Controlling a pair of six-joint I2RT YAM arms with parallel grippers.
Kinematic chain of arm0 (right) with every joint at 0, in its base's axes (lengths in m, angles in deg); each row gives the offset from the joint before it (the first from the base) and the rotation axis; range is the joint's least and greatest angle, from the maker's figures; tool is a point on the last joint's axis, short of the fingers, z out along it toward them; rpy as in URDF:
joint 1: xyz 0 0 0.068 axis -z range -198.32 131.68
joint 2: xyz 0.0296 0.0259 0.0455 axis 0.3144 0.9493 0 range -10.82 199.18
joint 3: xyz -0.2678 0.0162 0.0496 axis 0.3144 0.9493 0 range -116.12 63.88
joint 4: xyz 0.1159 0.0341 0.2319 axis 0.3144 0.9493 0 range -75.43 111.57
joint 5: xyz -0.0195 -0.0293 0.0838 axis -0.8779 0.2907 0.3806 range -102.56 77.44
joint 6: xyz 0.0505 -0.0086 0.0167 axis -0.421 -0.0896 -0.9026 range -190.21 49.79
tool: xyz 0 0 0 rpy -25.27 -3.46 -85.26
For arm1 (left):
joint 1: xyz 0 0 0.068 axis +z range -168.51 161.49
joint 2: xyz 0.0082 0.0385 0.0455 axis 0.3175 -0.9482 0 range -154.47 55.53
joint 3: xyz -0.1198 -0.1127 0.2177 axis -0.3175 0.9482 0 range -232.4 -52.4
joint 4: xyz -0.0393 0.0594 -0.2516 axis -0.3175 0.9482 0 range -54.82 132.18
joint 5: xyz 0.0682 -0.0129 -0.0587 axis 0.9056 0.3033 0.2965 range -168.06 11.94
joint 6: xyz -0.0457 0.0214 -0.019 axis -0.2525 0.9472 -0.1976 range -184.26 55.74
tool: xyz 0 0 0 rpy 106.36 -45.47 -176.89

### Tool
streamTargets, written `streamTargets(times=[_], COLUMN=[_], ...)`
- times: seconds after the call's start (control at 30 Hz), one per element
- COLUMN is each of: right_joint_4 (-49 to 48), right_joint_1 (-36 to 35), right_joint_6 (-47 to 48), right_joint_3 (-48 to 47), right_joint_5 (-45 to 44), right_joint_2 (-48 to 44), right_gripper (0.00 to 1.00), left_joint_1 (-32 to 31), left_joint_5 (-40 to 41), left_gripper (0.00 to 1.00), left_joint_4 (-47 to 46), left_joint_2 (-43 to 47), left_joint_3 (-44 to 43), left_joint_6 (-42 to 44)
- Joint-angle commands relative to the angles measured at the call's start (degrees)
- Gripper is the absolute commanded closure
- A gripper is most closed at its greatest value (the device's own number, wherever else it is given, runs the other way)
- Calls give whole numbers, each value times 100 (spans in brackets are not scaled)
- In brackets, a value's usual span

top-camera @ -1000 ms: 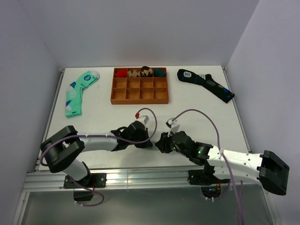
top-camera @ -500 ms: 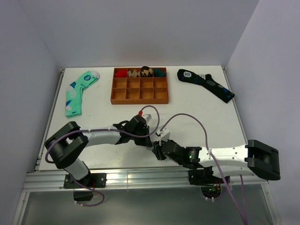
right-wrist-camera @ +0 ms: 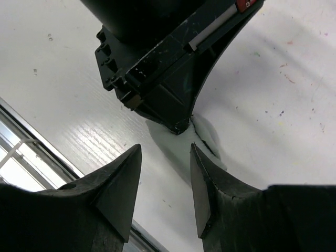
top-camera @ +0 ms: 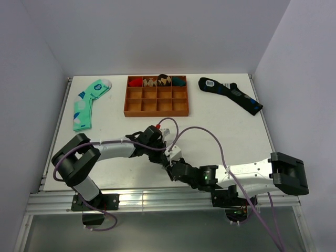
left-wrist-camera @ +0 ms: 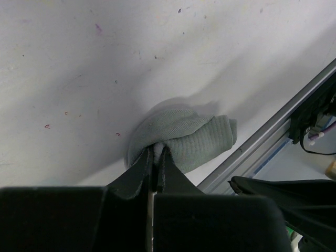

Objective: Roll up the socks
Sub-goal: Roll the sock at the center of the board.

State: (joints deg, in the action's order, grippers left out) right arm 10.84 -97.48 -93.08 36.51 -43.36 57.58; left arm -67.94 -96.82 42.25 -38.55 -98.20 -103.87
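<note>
White surface (top-camera: pixel 220 126) carries the socks (left-wrist-camera: pixel 191 137), bunched at lower centre of the left wrist frame and pinched in the closed left fingers (left-wrist-camera: pixel 140 169). Right fingers (right-wrist-camera: pixel 119 185) gape just beside, probably over the bundle's edge. Pinch firmly while turning, so the roll winds snug.

One camera looks down from above and behind; both wrist cameras, close in, share the socks (left-wrist-camera: pixel 194 136).
</note>
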Motion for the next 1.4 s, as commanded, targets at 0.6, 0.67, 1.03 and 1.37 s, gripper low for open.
streamTargets(times=[0.6, 0.67, 1.03, 1.37], right_joint_4=[329, 495, 742, 680], right_joint_1=[-30, -39, -30, -30], right_joint_6=[1030, 1161, 1566, 1795], right_joint_3=[-962, -1041, -1305, -1428], right_joint_5=[523, 506, 453, 646], right_joint_2=[1043, 1166, 1413, 1755], right_gripper=[50, 50, 50, 50], left_joint_1=[662, 706, 970, 1049], left_joint_5=[-399, -417, -479, -541], left_gripper=[100, 100, 100, 100], left_joint_4=[1727, 1771, 2316, 2448], left_joint_2=[-567, -611, -813, -936], left_joint_3=[-52, -87, -482, -553], left_joint_6=[947, 982, 1333, 1492])
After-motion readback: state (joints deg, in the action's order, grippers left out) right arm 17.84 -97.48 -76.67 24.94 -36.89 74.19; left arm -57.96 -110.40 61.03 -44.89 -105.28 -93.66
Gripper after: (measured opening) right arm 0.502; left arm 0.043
